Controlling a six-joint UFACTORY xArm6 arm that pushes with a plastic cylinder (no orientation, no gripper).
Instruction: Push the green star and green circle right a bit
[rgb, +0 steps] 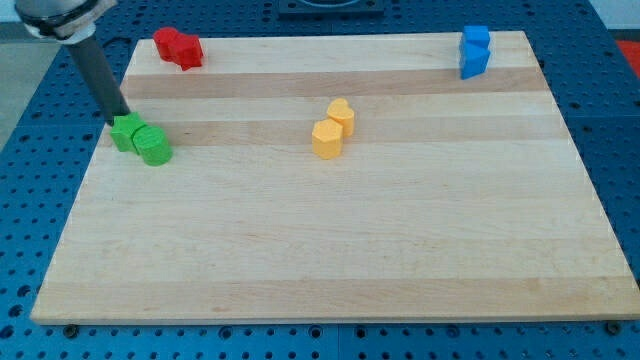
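The green star (125, 131) and the green circle (154, 146) sit touching each other near the board's left edge, the star up-left of the circle. My tip (119, 116) is at the star's upper-left side, touching or nearly touching it. The dark rod slants up to the view's top left.
Two red blocks (178, 47) lie together at the top left of the wooden board (330, 250). Two yellow blocks (333, 128) sit together near the middle. Two blue blocks (474, 51) stand at the top right. Blue perforated table surrounds the board.
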